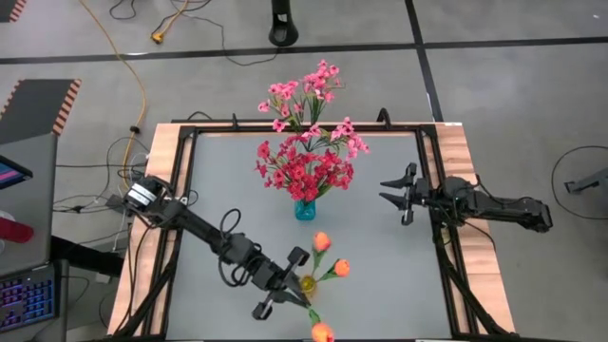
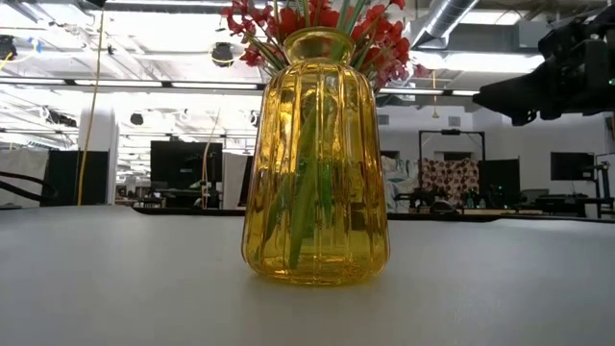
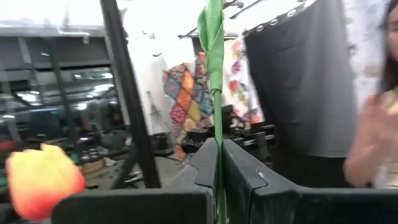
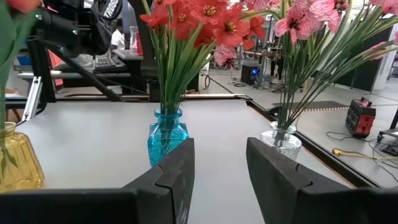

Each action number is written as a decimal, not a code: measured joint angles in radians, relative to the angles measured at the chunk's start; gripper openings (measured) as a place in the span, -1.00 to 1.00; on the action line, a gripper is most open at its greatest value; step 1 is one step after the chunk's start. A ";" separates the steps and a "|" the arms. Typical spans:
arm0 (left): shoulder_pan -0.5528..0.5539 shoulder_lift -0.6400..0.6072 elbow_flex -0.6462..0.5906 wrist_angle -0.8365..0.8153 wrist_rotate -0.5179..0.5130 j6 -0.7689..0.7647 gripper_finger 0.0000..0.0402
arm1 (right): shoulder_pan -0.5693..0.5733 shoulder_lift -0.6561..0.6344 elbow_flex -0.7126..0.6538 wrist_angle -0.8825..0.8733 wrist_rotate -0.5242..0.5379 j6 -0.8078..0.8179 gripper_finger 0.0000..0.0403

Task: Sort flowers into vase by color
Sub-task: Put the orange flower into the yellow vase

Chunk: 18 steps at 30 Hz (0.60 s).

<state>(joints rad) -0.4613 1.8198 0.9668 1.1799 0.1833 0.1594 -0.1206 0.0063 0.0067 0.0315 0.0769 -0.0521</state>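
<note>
The left gripper (image 1: 285, 280) is at the near side of the table (image 1: 380, 266), right beside the yellow vase (image 1: 308, 283). Its fingers are pressed together on a green stem (image 3: 217, 112), which stands up between them. In the left wrist view, an orange bud (image 3: 42, 179) shows blurry off to one side.

From above, three orange buds poke out around the yellow vase: one (image 1: 321, 241) toward the middle of the table, one (image 1: 341, 268) to the right, and one (image 1: 322, 332) at the near edge. From table height, green stems show through the glass of the yellow vase (image 2: 315, 163).

The red flowers (image 1: 304, 173) stand in a small blue vase (image 1: 304, 209) in the middle of the table. The pink flowers (image 1: 313, 100) stand behind them, near the far edge. In the right wrist view they sit in a clear glass vase (image 4: 280, 142), a little apart from the blue vase (image 4: 166, 142).

The right gripper (image 1: 397, 198) waits at the right side of the table, pointing at the blue vase. Its fingers (image 4: 180, 171) are apart and hold nothing.

A person's blurry hand (image 3: 373, 143) shows in the room behind the table
</note>
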 joint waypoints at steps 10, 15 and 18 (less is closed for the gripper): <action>-0.016 0.022 0.004 0.028 -0.121 0.064 -1.00 | 0.000 0.000 0.000 0.000 0.001 0.000 -0.15; -0.017 0.111 0.041 0.114 -0.145 0.070 -1.00 | 0.000 0.000 -0.001 0.000 0.001 0.000 -0.15; -0.017 0.130 0.048 0.130 -0.146 0.062 -1.00 | 0.000 0.000 -0.001 0.001 0.001 0.000 -0.15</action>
<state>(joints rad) -0.4784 1.9501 1.0153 1.3103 0.0368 0.2218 -0.1204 0.0063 0.0059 0.0322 0.0780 -0.0525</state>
